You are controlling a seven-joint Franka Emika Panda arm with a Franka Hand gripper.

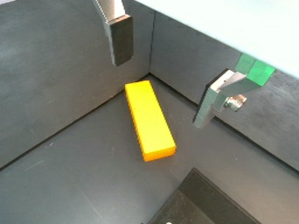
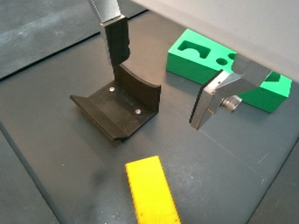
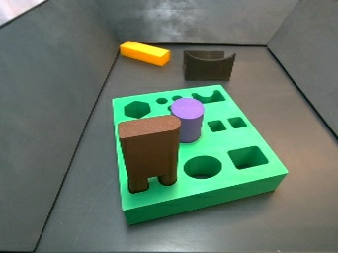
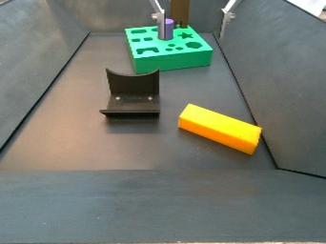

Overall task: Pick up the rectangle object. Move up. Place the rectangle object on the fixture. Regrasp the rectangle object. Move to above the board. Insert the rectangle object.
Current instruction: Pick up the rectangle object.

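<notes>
The yellow block lies flat on the floor at the lower right of a side view, beside the fixture, so I lower my open, empty gripper squarely over its long sides.

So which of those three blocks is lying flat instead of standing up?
The rectangle object, flat on the floor beneath the open gripper; the brown block and purple cylinder stand upright.
</notes>
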